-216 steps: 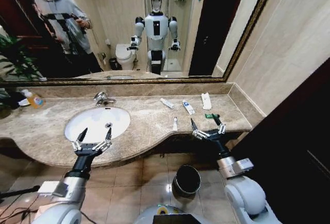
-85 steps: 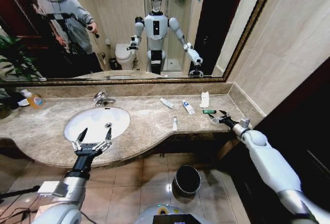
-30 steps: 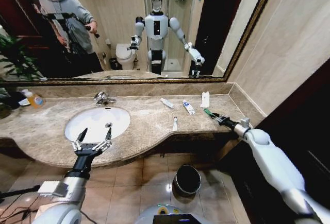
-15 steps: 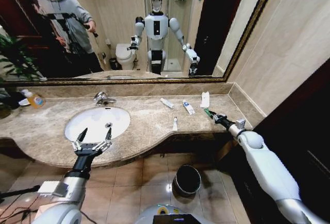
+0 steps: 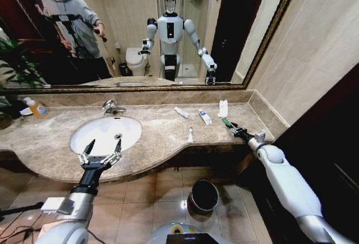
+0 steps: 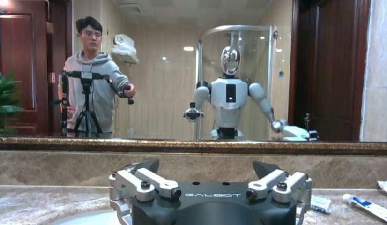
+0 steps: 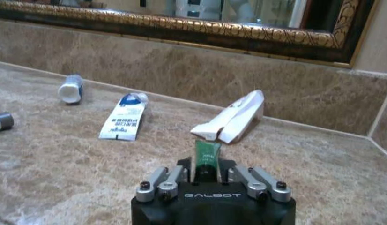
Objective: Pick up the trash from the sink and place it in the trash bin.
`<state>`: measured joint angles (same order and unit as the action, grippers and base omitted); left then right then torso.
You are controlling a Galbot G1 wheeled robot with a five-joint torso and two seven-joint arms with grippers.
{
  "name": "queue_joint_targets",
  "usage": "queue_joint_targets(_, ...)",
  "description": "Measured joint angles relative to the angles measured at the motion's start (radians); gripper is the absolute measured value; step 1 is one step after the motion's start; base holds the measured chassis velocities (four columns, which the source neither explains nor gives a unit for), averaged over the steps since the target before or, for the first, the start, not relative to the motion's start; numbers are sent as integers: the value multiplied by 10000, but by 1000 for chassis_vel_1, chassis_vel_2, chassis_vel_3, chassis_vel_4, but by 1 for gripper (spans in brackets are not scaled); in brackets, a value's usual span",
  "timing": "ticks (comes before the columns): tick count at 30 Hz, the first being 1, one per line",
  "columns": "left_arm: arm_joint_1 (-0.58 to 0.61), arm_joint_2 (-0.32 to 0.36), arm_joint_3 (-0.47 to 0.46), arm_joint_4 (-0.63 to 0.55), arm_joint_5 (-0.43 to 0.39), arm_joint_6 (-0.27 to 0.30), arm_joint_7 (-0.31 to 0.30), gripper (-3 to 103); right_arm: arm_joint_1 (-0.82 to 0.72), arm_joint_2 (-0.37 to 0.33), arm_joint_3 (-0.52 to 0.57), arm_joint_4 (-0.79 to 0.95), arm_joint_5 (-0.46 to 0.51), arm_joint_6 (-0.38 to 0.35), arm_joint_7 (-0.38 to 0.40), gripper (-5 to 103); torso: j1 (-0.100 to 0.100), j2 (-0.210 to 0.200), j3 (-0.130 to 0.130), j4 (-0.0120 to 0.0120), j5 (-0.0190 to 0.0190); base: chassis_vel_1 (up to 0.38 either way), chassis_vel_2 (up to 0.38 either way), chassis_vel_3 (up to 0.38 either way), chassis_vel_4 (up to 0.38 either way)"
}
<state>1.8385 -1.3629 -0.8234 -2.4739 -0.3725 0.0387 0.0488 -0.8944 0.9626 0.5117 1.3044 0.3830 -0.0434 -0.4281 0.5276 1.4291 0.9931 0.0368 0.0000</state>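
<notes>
One black trash bin (image 5: 203, 195) stands on the tiled floor nearest the robot, below the front edge of the marble countertop (image 5: 162, 143) and between the two arms. Two grippers are up at counter height. On the left, the left gripper (image 5: 101, 153) hangs over the near rim of the white sink (image 5: 106, 133), its fingers spread wide with nothing between them. On the right, the right gripper (image 7: 206, 177) sits low over the counter's right end with its fingers still partly open and closing around one green piece (image 7: 206, 157), which sticks out past the fingertips with its long axis running away from the robot toward the back wall. Four more bits of trash lie loose on the counter beyond and to the left of it. One thin white stick (image 5: 190, 135) rests close to the counter's front edge, lengthwise near to far. Farther back are two small white tubes, one with blue print (image 7: 123, 122) lying near to far, and another (image 7: 70, 88) to its left, nearer the wall. One flat white wrapper (image 7: 234, 118) lies just beyond the green piece, angled up to the right toward the backsplash. One chrome faucet (image 5: 110, 107) stands behind the sink.
</notes>
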Motion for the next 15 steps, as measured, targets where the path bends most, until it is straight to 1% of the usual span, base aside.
queue_joint_targets(3,0,0,0,-1,0,0,0,100,-49,43,6,30,-74,-6,25,21,0,0,-1,-1,-2,0,0,0,0)
queue_joint_targets(5,0,0,0,0,0,0,0,100,-59,52,7,39,-84,-2,34,21,0,1,-1,0,-2,0,0,0,0)
queue_joint_targets(6,0,0,0,0,0,0,0,100,-71,59,16,61,-89,18,44,18,-1,1,-1,0,-5,0,0,0,0)
queue_joint_targets(8,0,0,0,0,0,0,0,100,-74,61,28,64,-90,40,50,18,-1,2,-2,1,-9,0,0,0,0)
queue_joint_targets(11,0,0,0,0,0,0,0,100,-122,64,69,115,-56,101,51,6,-1,3,-2,1,0,0,0,0,0)
queue_joint_targets(12,0,0,0,0,0,0,0,100,-122,64,69,115,-56,101,51,6,-1,3,-2,1,0,0,0,0,0)
queue_joint_targets(13,0,0,0,0,0,0,0,100,-141,62,84,146,-28,102,50,3,-1,2,-1,1,0,0,0,0,0)
queue_joint_targets(15,0,0,0,0,0,0,0,100,-188,34,119,213,27,101,44,1,0,2,0,0,4,0,0,0,0)
